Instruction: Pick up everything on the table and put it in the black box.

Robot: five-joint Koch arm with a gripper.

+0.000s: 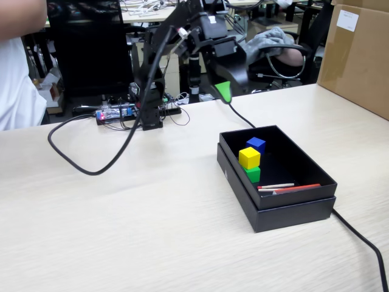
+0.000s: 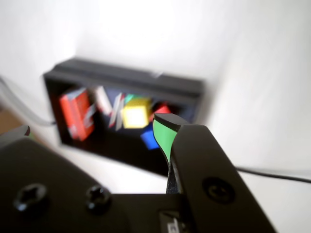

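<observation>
In the fixed view the table [image 1: 121,231] lies bare in the near part. A black cable [image 1: 358,237] runs off the near right corner, cut by the frame edge, and passes behind the box [image 1: 285,213], which sits right of centre.

Inside the box, red and white sticks [image 1: 285,188] lie along the near wall. The yellow cube [image 1: 249,157] sits on the green cube [image 1: 253,174], hiding most of it, and the blue cube [image 1: 256,144] lies just beyond them. The red cube does not show here. The blurred wrist view shows a small red patch [image 2: 163,108] beside the yellow cube [image 2: 135,112], too soft to name.

Farther back, the gripper [image 1: 225,92] hangs above the table, beyond the box's far left corner, holding nothing. Both jaws show in the wrist view, spread wide apart, so it is open. The arm's base [image 1: 151,112] stands at the far edge.
</observation>
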